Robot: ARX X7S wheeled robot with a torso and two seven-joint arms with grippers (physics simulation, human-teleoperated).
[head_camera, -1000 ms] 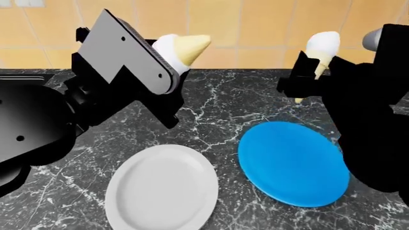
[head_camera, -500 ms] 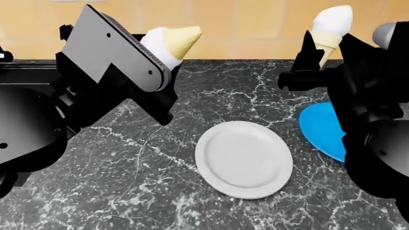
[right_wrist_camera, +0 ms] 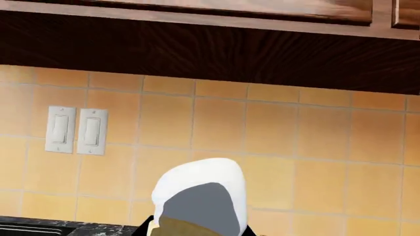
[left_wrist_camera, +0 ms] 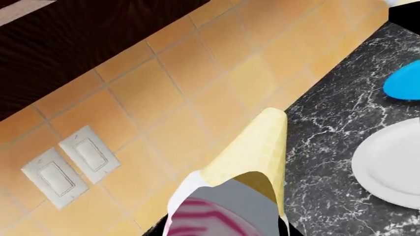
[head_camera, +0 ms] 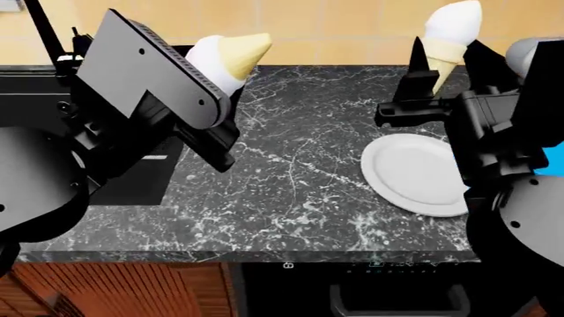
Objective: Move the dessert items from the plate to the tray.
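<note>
Ice cream cones (head_camera: 231,58) sit clamped, one in each hand (head_camera: 211,99).

Close in front of my camera sits the short cone (left_wrist_camera: 253,157), its pale wafer tip pointing away from me and its pink-and-white scoop (left_wrist_camera: 206,219) nearest the lens. Behind it runs an orange tiled wall (left_wrist_camera: 196,83) carrying a pair of white switches (left_wrist_camera: 69,166) under dark cabinetry. The black marbled bench (left_wrist_camera: 328,142) holds a white plate (left_wrist_camera: 390,164), with a blue plate (left_wrist_camera: 404,83) beyond it, apart.
</note>
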